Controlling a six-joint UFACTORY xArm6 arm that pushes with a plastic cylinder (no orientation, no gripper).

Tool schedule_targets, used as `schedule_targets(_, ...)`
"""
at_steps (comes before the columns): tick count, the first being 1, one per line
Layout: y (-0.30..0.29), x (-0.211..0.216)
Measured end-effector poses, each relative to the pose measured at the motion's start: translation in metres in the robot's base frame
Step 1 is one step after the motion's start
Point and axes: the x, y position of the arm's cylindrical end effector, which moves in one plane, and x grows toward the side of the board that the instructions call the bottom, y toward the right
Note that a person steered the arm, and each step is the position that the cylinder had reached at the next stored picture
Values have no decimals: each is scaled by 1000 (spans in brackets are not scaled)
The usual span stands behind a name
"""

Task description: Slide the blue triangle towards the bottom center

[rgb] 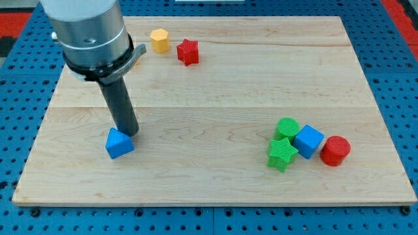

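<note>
The blue triangle [119, 143] lies on the wooden board [215, 98] at the view's lower left. My dark rod comes down from the grey arm at the view's upper left. My tip [128, 132] sits at the blue triangle's upper right edge, touching it or nearly so.
A yellow hexagon block [159, 40] and a red star block [187, 51] lie near the view's top. At the lower right, a green cylinder [287, 128], a green star [281, 155], a blue cube [308, 141] and a red cylinder [335, 151] are clustered.
</note>
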Motion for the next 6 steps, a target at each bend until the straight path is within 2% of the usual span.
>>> schedule_targets(2,-109,11)
schedule_targets(3,-95,21)
schedule_targets(5,54,21)
schedule_targets(6,4,21)
